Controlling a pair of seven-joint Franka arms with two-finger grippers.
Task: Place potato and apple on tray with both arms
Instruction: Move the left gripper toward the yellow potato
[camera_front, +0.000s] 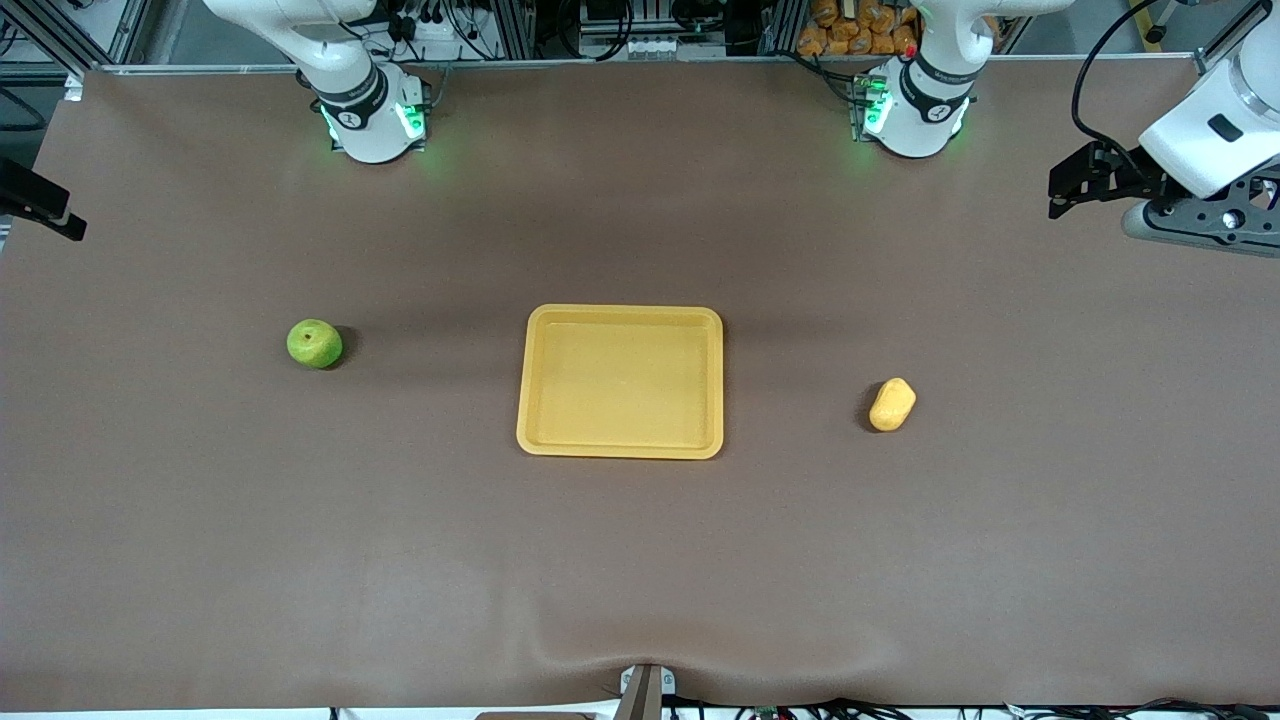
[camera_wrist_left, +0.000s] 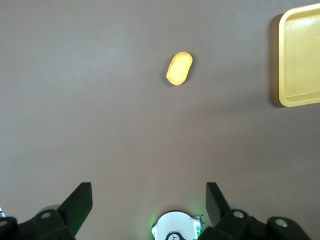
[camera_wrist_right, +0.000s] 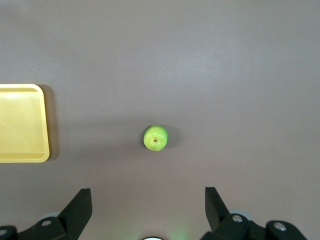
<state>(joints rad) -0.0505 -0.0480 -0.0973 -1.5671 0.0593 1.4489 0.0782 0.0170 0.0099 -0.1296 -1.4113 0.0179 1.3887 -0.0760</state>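
Starting from the edge nearest the front camera, the brown table (camera_front: 640, 560) lies bare until the tray (camera_front: 621, 448), which sits at mid-table with nothing in it. The potato (camera_front: 892, 404) lies on the cloth toward the left arm's end, level with the tray and well apart from it, its long axis tilted. The apple (camera_front: 314, 343) rests toward the right arm's end, a little farther from the camera than the potato and also well apart from the tray, its stem dimple turned upward. Farther off, the two arm bases stand along the table's top edge. The left gripper (camera_wrist_left: 149, 200) hangs high over the table at its own end, its fingers (camera_wrist_left: 80, 200) spread wide and holding nothing; its wrist view looks down on the potato and one end of the tray. The right gripper (camera_wrist_right: 148, 202) is only partly in the front view, but its wrist view shows it high above the apple's stretch of table, fingers (camera_wrist_right: 79, 205) likewise wide apart and empty. By my reading the task has not yet begun: neither item is grasped and both arms are poised for the reach. The next move probably calls for each arm to descend over its own item, the left turning its fingers to close across the potato's narrow width.
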